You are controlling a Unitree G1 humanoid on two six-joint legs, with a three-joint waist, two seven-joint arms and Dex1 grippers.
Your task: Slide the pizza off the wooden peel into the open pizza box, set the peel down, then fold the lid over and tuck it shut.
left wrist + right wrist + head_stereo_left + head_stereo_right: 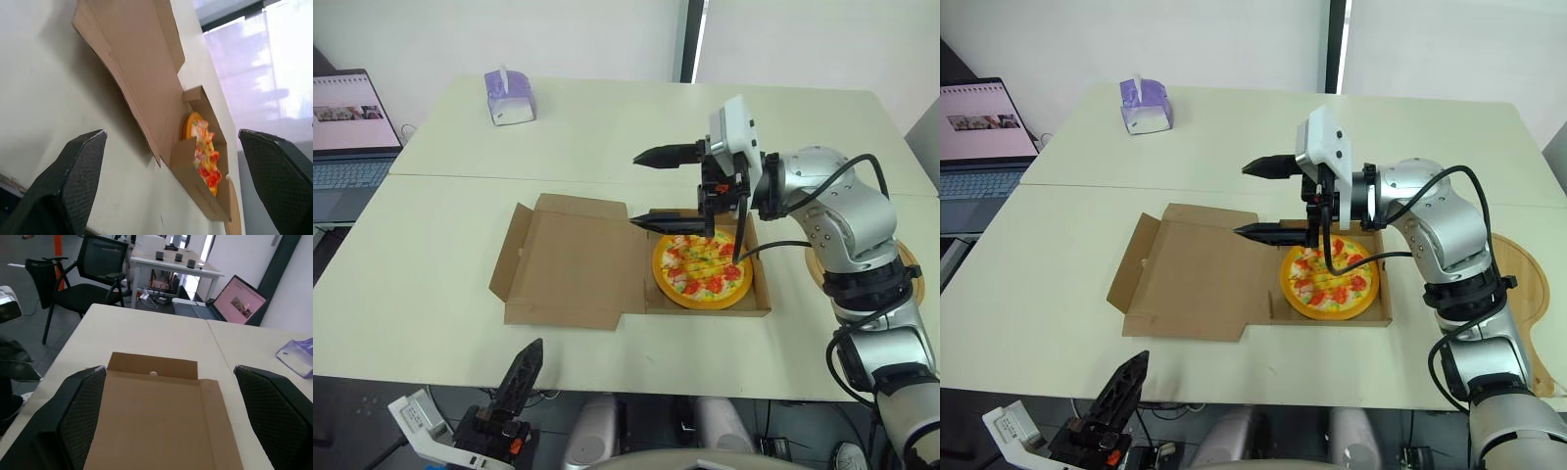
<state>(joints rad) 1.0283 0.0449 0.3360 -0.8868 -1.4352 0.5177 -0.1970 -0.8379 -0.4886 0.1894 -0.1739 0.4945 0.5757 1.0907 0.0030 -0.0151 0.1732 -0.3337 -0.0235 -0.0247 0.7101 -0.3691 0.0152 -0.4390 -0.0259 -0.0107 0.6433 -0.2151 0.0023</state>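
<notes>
The pizza point(702, 269) lies flat in the base of the cardboard pizza box point(707, 311) on the table. The lid point(573, 262) lies open and flat toward the left. My right gripper point(651, 188) hovers open over the hinge between lid and base, fingers pointing left, side by side with nothing between them. In its wrist view the lid point(156, 421) lies below the spread fingers. The wooden peel point(1528, 313) rests on the table right of the box, behind my right arm. My left gripper point(171, 134) hangs open at the table's front edge, left of the box.
A purple tissue box point(509, 98) stands at the far left of the table. An open laptop point(347, 127) sits on a neighbouring desk to the left. An office chair point(93, 269) and another desk lie beyond the left side of the table.
</notes>
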